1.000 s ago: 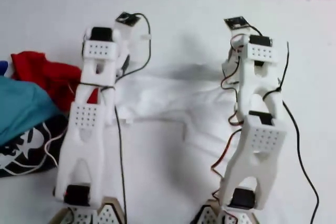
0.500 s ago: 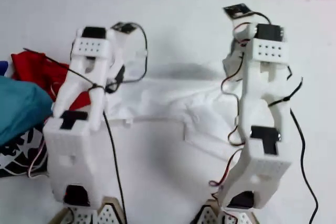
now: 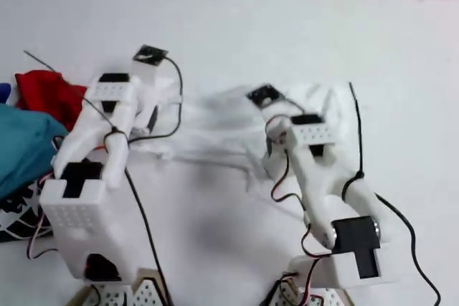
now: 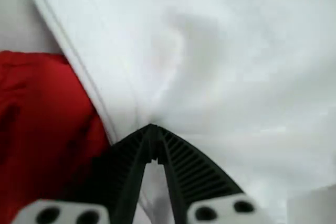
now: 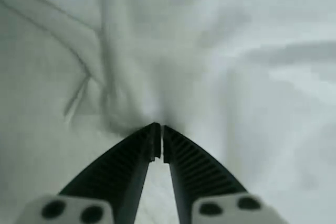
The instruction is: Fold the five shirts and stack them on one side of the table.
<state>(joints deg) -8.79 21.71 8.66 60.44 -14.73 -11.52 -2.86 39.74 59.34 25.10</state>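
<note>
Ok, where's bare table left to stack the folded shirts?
The table is bare on its right side, past the right arm, and along the far strip beyond the white shirt. A smaller patch lies between that arm and the left arm. The left edge is crowded: red shirt, teal shirt, black printed shirt.

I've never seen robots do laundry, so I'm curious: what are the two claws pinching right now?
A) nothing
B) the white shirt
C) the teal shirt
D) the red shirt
B: the wrist views show the left gripper and the right gripper each shut on a bunched fold of the white shirt.
</note>
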